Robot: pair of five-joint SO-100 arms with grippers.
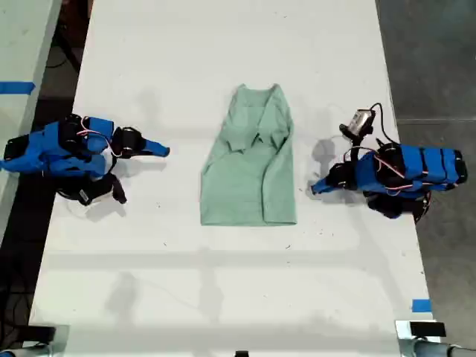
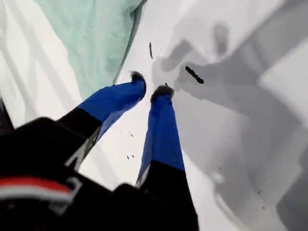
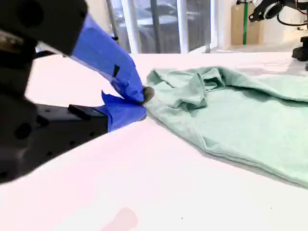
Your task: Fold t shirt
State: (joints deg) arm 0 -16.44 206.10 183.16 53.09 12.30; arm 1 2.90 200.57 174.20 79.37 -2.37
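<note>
Narrowly parted, my first gripper (image 2: 150, 84) hangs over the white table (image 2: 250, 159) with nothing between its blue fingers (image 2: 163, 130); their dark tips are just apart from each other and lie close beside the edge of the t shirt (image 2: 96, 38) without touching it. A few small dark specks (image 2: 194, 74) sit on the tabletop just past the tips, among soft grey shadows. In the exterior view this arm lies low on the table at the exterior view's right, its tip pointing at the shirt's long side.

My second gripper (image 3: 143, 100) is closed, its blue-taped jaw tips meeting and holding nothing. In the second wrist view it seems to sit against the cloth, but the exterior view shows bare table between it and the shirt; that arm rests at the exterior view's left, pointing inward.

The pale mint-green shirt lies mid-table between the two arms, well apart from the second gripper and nearer the first. It is already folded into a narrow upright shape, both sides turned in over the middle; the hem end is straight and flat, and the far end is narrower and rumpled.

Beyond it the table runs on; a strip of blue tape (image 1: 421, 305) marks the exterior view's lower right edge, and windows (image 3: 159, 24) show far off in the second wrist view.
</note>
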